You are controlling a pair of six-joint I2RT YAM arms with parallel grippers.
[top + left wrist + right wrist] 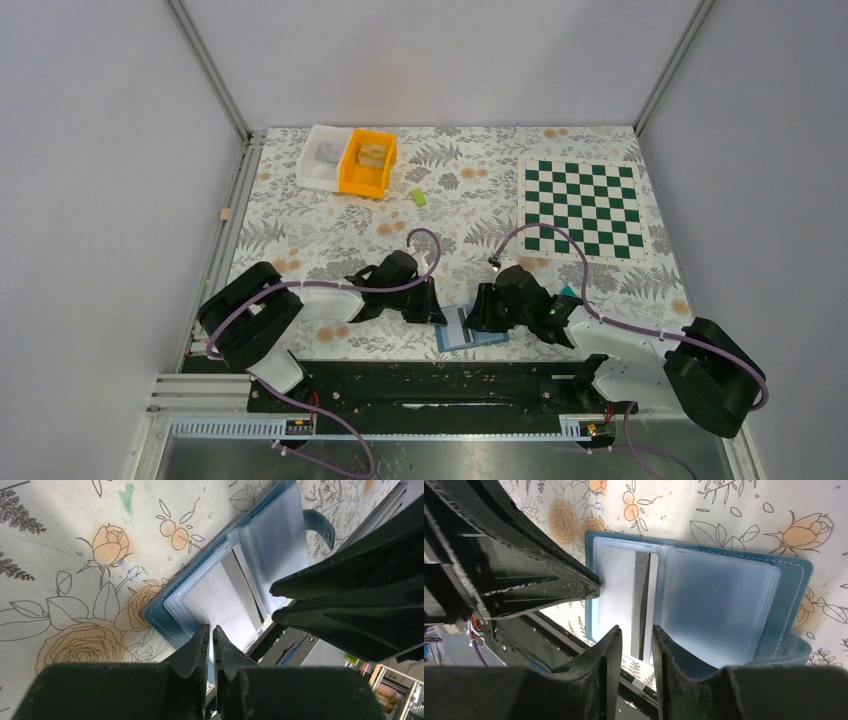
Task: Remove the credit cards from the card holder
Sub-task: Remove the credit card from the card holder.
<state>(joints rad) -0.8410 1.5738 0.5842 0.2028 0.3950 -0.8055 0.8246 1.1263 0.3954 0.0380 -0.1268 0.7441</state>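
From above: blue card holder (pixel 470 336) spread open at the near edge of the floral worktop (pixel 450 235), between the two arms. Left fingers (pixel 437 312) at its left side, right fingers (pixel 476 316) at its right side. Too small here to judge the gap of either pair. Teal-green card (pixel 568 292) partly showing on the worktop just beside the right arm, apart from the holder. Farther back, white bin (pixel 312 172) and orange bin (pixel 362 184) side by side, with a lime-green block (pixel 418 198) near them and a chessboard mat (pixel 585 208) at the far right.

Left wrist view: left fingers almost together, only a thin slit between them. Clamped over the near edge of the holder's left half, with a pale-blue strip showing in the slit. White card (pixel 220 597) with a dark stripe lying inside a clear sleeve just beyond the tips. Right fingers at the right, one above the other, tips at the sleeve's near edge.

Right wrist view: right fingers narrowly parted, the striped white card visible through the gap. Cannot tell whether pinching the card or merely standing over it. Stack of cloudy sleeves lying flat on the holder's right half, strap tab at its lower right corner. Tip of the left fingers meeting the holder's left edge.
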